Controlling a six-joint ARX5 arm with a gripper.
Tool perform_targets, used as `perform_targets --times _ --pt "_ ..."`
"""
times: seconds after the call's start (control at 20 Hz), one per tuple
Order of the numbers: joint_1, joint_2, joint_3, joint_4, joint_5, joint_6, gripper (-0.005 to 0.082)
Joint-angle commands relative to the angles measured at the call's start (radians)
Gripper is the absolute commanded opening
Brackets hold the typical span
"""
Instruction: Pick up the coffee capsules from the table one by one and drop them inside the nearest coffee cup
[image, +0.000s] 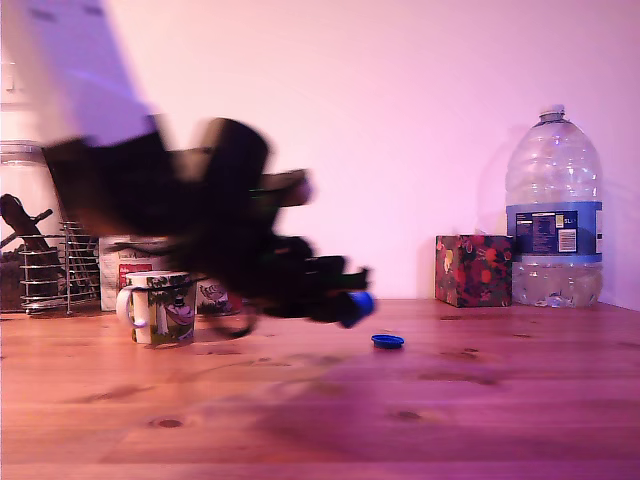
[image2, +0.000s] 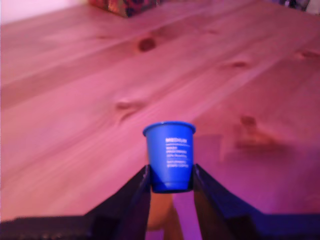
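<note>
I am holding a blue coffee capsule (image2: 169, 156) in my gripper (image2: 170, 182). My two dark fingers (image2: 134, 197) pinch it from both sides, near its narrow end. Its wide rim points away from me. It has small white words on its side, and one says MEDIUM. The capsule is up in the air, above the table (image2: 75, 100).

In the exterior view my arm (image: 200, 210) looks dark and blurry. The gripper (image: 350, 303) sticks out toward that view's right, and the blue capsule (image: 361, 301) peeks out at its tip, a little above the wood.

Another small blue thing (image: 387, 341) lies flat on the table (image: 420, 410), just to that view's right of my gripper. It may be another capsule, but it is too small for me to tell.

The coffee cup (image: 160, 307) stands on the table to that view's left, close behind my arm. It has a white handle and a picture on it.

A big water bottle (image: 554, 210) and a flowery box (image: 473, 270) stand far to that view's right, by the wall. A wire rack (image: 45, 265) is at the far left.
</note>
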Motion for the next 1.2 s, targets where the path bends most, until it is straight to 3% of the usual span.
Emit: perform_targets --times 0.0,0.15,0.4,0.7,0.9,1.15 --pt "0.022 -0.056 -0.044 0.077 -0.021 -0.013 0.0077" --pt "0.047 -0.115 -0.136 0.177 -0.041 -0.028 0.0077" --pt "0.085 -0.195 -0.258 0.27 -0.131 -0.028 0.0077" --pt "0.145 -0.335 -0.378 0.253 -0.219 -0.027 0.0076" --pt "0.195 -0.401 -0.39 0.151 -0.259 -0.017 0.0076" --pt "0.275 -0.42 -0.39 0.106 -0.264 0.003 0.0076"
